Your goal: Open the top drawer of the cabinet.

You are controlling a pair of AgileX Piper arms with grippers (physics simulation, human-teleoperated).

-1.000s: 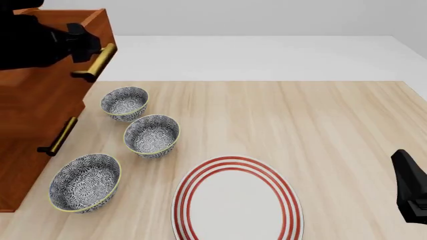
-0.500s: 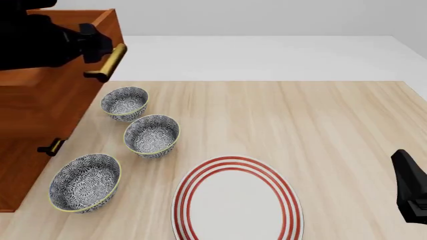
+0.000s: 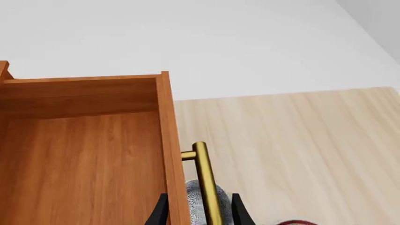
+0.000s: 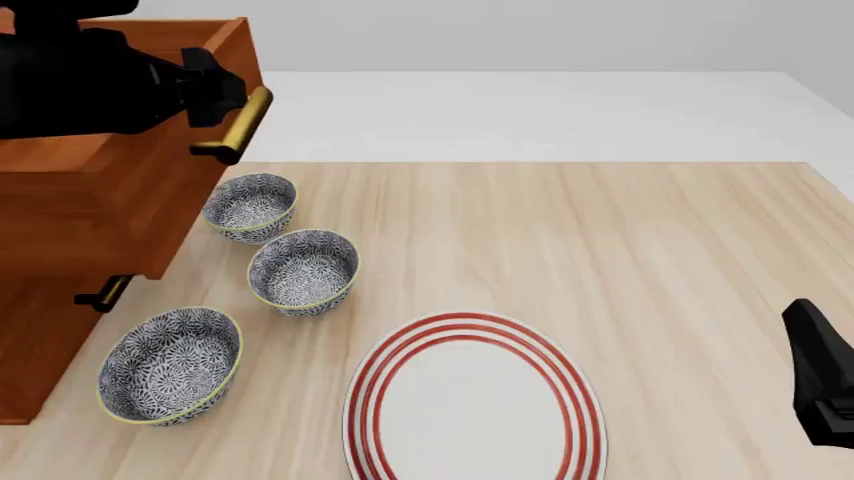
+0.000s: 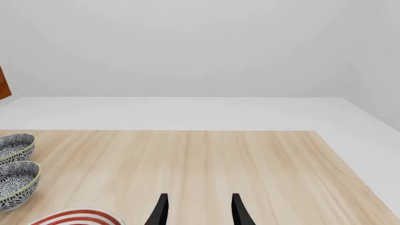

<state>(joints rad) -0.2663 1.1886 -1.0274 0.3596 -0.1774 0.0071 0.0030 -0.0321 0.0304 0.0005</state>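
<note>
The cabinet [image 4: 40, 340] stands at the table's left edge. Its top drawer [image 4: 120, 190] is slid out over the table; its empty wooden inside shows in the left wrist view [image 3: 81, 154]. The drawer's brass handle [image 4: 240, 122] lies between the fingers of my left gripper [image 4: 220, 90]. In the left wrist view the gripper [image 3: 200, 211] has one finger on each side of the handle [image 3: 205, 178], with a gap to the bar on both sides. My right gripper [image 5: 199, 208] is open and empty, low at the table's near right [image 4: 821, 375].
Three patterned bowls [image 4: 250, 206] [image 4: 304, 271] [image 4: 170, 365] sit in a row just right of the cabinet, the farthest under the drawer's handle. A red-ringed plate [image 4: 474, 400] lies front centre. A lower drawer's handle [image 4: 104, 293] peeks out under the drawer.
The top drawer has slid further out to the right, and my left gripper at its handle moved with it. The drawer now covers more of the lower handle. The right arm has not moved.
</note>
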